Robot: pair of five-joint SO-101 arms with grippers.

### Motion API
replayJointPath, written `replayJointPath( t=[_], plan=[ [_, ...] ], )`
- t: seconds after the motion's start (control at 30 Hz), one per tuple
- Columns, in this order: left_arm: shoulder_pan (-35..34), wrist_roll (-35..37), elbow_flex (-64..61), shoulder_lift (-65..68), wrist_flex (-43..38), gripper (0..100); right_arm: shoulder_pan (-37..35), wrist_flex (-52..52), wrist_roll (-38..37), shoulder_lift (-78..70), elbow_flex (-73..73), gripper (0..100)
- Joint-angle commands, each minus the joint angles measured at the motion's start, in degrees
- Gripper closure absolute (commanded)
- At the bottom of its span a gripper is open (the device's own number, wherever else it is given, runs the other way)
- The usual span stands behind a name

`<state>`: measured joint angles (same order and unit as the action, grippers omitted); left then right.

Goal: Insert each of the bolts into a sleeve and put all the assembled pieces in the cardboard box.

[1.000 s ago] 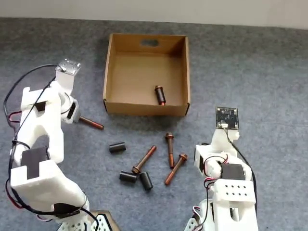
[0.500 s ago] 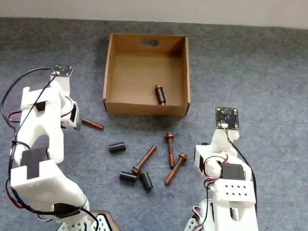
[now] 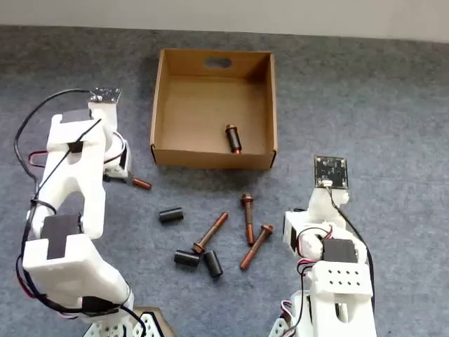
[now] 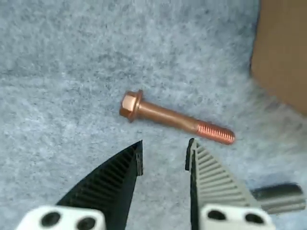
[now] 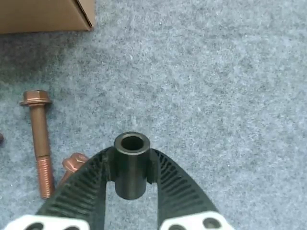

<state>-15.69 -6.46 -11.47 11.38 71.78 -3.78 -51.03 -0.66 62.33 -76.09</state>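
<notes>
Right wrist view: right pincer (image 5: 130, 153) was clamped around a black sleeve (image 5: 129, 175); two bolts (image 5: 37, 139) lay beside it.
Left wrist view: left pincer (image 4: 165, 143) stood part-open and empty, just short of a flat-lying copper bolt (image 4: 175, 117).
Far edge: cardboard box (image 3: 210, 158) held one assembled piece (image 3: 233, 138).

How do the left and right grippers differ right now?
The left gripper is open and empty; the right gripper is shut on a sleeve. The left gripper points at a bolt lying on the carpet, fingertips short of it; the right gripper has loose bolts lying off to one side. Both are over the carpet, outside the box.
</notes>
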Motion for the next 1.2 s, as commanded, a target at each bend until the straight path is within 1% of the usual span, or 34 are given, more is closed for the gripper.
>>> replayJointPath(
  t=[0.0,0.13,0.37,0.43,0.67,0.73,0.77,0.83,0.93,1.07,1.17],
  plan=[
    [1.1,5.1,2.0,-0.2,-2.5,84,0.4,0.9,0.2,0.9,0.5,99.3],
    [2.2,11.1,2.2,3.3,-4.2,84,0.4,0.9,0.2,0.9,0.5,99.3],
    [3.6,22.9,2.5,8.4,-4.4,84,0.4,0.9,0.2,0.9,0.5,99.3],
    [3.5,25.2,3.8,9.8,-4.2,84,0.4,0.9,0.2,0.9,0.5,99.3],
    [3.1,25.7,7.9,13.8,-3.9,85,0.4,0.9,0.2,0.9,0.5,99.3],
    [3.1,25.5,7.9,13.9,-3.3,87,0.4,0.9,0.2,0.9,0.5,99.3],
    [3.1,24.2,8.0,13.8,-2.2,90,0.4,0.9,0.2,0.9,0.5,99.3],
    [3.1,18.0,8.9,13.6,-0.4,99,0.4,0.9,0.2,0.9,0.5,99.3],
    [2.4,6.8,12.9,13.7,5.3,99,0.5,0.9,0.2,0.9,0.5,99.3],
    [0.7,0.8,18.4,13.7,11.9,99,0.5,0.9,0.2,0.9,0.5,99.3],
    [0.7,-10.7,19.4,13.7,15.2,99,0.5,0.9,0.2,0.9,0.5,99.3]
  ],
)
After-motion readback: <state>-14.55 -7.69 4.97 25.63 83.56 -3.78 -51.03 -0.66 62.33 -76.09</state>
